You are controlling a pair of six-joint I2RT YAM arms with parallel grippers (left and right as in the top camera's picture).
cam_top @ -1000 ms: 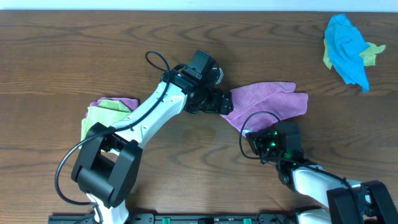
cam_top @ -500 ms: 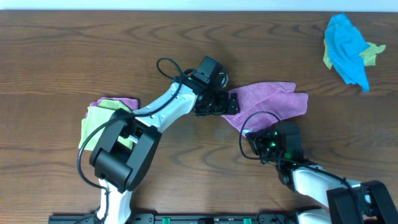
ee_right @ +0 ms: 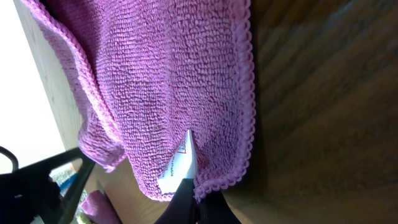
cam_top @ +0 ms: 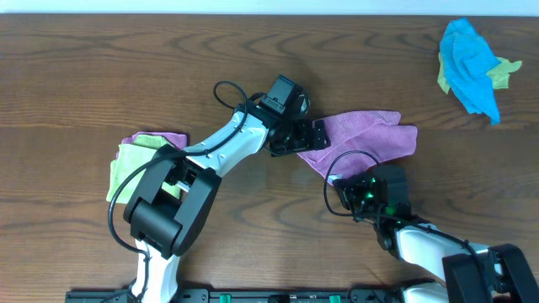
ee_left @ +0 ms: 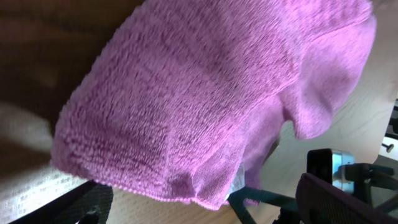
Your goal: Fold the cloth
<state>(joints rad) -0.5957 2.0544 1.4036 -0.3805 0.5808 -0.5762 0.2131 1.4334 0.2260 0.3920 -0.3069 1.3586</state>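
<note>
Reading my overhead feed left to right: at about 9 o'clock on the table (cam_top: 67,76) there's a small stack of cloths (cam_top: 145,153), green with a purple one tucked in. The left gripper (cam_top: 312,135) sits at the 9 o'clock edge of the purple cloth (cam_top: 370,136), and on its wrist cam the fingers (ee_left: 339,194) are spread wide with the cloth filling the space ahead of them. The purple cloth lies flat-ish just right of the table's centre, partly doubled over. The right gripper (ee_right: 189,200) is at its 7 o'clock corner, fingers pressed together on the hem right beside the white tag (ee_right: 177,165). Way out at 2 o'clock is a crumpled blue cloth (cam_top: 468,66) with a yellow-green bit poking out.
</note>
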